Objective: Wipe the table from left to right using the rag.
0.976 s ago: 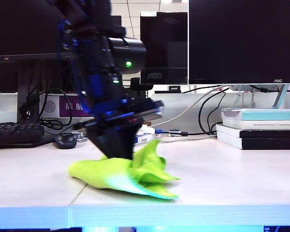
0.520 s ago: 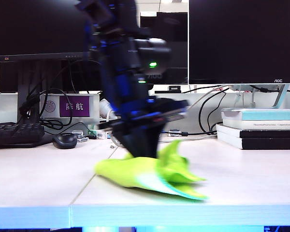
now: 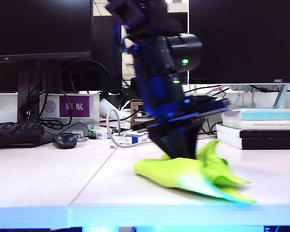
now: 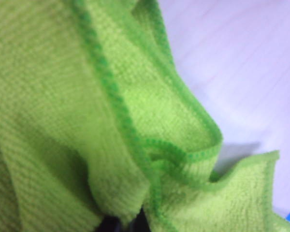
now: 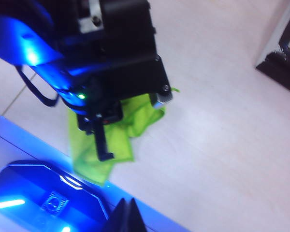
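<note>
My left gripper [image 3: 180, 153] is closed on the bunched middle of the rag [image 3: 193, 173], pressing it on the table [image 3: 48, 183] right of the seam. It is soft and light, so I judge the loose corners will trail. My right gripper [image 5: 128, 215] hangs closed and empty above the front edge.

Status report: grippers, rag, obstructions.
Left gripper shut on rag, pressing it to table. Right gripper shut, empty, above front edge. Books ahead right.
</note>
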